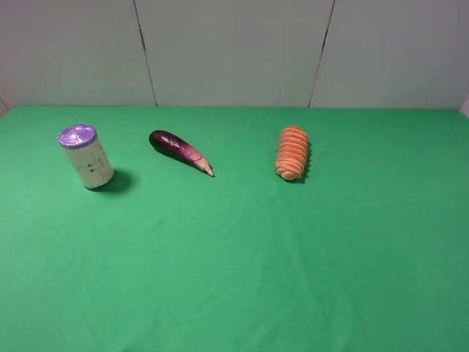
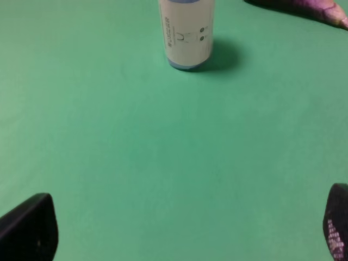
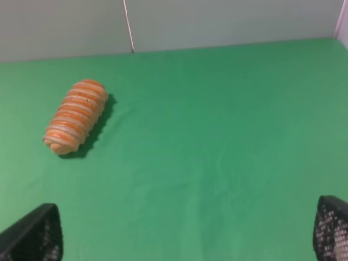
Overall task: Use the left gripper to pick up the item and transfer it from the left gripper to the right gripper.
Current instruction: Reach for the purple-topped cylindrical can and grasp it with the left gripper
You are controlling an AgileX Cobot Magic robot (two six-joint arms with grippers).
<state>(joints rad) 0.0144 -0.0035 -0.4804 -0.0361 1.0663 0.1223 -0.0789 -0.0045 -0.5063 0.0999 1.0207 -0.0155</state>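
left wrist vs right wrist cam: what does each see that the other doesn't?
Left wrist only: the can, upright, one end of the eggplant at the frame edge, and the left gripper. Right wrist only: the striped orange roll lying on its side, the wall behind it, and the right gripper. Both: green cloth, and a gripper that is open and empty.

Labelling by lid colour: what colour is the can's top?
Shiny purple, on the can, seen best in the exterior high view.

Cream can (image 1: 90,161), purple-topped, upright, far left
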